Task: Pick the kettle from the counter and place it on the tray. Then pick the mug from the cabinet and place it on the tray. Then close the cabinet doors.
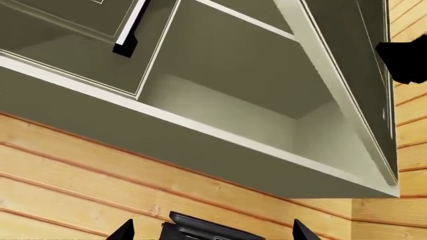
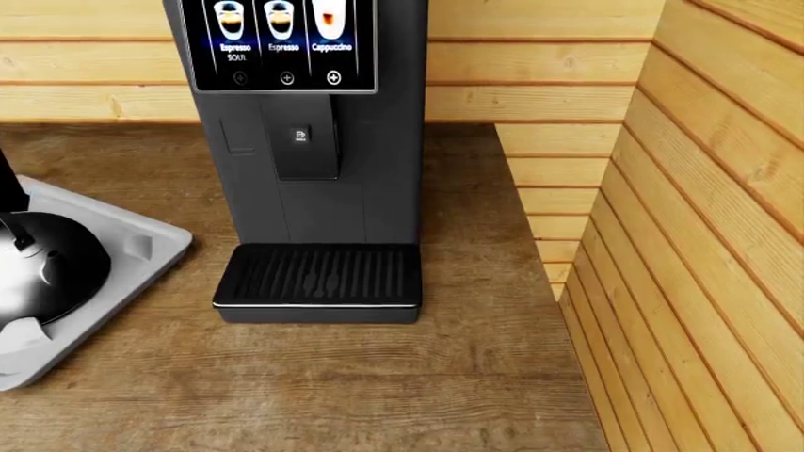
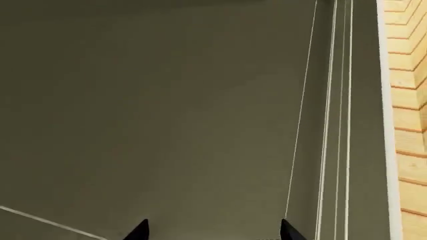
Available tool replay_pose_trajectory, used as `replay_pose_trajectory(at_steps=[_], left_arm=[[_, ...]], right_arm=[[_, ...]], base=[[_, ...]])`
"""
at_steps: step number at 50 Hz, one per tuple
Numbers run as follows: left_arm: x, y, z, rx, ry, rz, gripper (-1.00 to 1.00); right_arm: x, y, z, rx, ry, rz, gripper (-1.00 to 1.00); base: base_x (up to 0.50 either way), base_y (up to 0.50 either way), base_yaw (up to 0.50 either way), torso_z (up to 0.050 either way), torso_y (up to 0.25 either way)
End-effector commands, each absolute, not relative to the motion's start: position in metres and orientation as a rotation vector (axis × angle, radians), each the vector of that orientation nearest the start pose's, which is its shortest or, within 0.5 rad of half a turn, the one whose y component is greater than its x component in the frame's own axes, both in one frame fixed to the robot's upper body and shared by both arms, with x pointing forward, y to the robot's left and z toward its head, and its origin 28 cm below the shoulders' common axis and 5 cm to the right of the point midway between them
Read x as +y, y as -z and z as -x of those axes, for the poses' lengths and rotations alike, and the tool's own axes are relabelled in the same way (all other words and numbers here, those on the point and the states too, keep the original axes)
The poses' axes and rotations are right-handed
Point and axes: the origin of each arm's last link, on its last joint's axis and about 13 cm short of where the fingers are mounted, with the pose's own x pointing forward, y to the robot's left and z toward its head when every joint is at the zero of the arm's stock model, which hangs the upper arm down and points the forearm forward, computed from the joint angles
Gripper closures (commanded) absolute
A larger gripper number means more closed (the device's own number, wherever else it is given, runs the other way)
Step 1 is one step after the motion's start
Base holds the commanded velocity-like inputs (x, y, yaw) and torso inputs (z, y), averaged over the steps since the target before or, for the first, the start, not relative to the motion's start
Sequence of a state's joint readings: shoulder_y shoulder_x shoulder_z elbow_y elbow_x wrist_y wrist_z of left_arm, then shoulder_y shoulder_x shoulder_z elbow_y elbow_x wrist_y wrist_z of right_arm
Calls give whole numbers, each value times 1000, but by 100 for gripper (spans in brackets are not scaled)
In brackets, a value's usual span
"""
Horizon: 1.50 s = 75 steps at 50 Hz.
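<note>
- Sitting on the light grey tray (image 2: 126, 247) at the left edge of the head view, the glossy black-chrome kettle (image 2: 44, 273) is cut off by the frame; its thin black handle rises up the left edge.
- The tray rests on the brown wood-grain counter (image 2: 352, 386), its rounded corner just left of the coffee machine's base.
- A tall dark coffee machine (image 2: 320, 141) stands at the centre top of the head view, with a lit drinks panel (image 2: 279, 42) above and a ribbed drip tray (image 2: 318, 278) in front.
- Pale plank walls (image 2: 703, 245) close off the counter at the back and along the right side.
- No arm or gripper shows in the head view.
- In the left wrist view, the left gripper (image 1: 212, 232) shows only two dark fingertips at the lower edge, set wide apart with nothing between them.
- Above them is the olive-grey wall cabinet (image 1: 220, 145), seen from below; one door (image 1: 347, 85) stands open at the right of the frame, showing a bare compartment, and a door at upper left carries a bar handle (image 1: 130, 35).
- The mug cannot be seen in any view.
- In the right wrist view, the right gripper (image 3: 212, 232) also shows two spread fingertips holding nothing, facing a flat olive-grey cabinet panel (image 3: 167, 110) that fills most of the frame, with plank wall at the right edge.
</note>
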<state>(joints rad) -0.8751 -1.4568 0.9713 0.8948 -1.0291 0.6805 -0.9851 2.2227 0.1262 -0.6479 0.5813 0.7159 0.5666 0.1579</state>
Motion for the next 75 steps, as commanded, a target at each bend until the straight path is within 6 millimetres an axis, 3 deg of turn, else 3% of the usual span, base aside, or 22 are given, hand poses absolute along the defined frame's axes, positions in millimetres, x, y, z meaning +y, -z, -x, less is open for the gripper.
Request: replay_pose_trajectory(at_steps=[1,11,29,55,63,68,75], left_arm=[[263,-282,-141,-705,140,337,-100],[263,-281,-141,-702,142,341,-100],[267,-279,-142,-701,127,347,-100],[269,-275,-144,-693,117,354,-100],[269,-276,-143,-696,116,353,-100],[268,-277,-141,-701,118,349,-100],[266,-280,-139,-706,126,345,-100]], right_arm=[[-7,-514,-318,-502,-391,402,-100],[-3,-500,-330,-472,-336,541,-100],[-4,-481,-357,-413,-250,640,-100],[-12,-485,-360,-410,-192,651,-100],[-14,-503,-352,-459,-200,544,-100],[-19,-527,-332,-538,-214,450,-100],[-24,-543,-300,-610,-247,411,-100]], base=[[0,3,3,0,0],[2,1,2,-2,0],[3,0,0,-1,0],[7,2,2,-1,0],[10,4,5,0,0],[9,2,3,0,0],[0,0,0,0,0]])
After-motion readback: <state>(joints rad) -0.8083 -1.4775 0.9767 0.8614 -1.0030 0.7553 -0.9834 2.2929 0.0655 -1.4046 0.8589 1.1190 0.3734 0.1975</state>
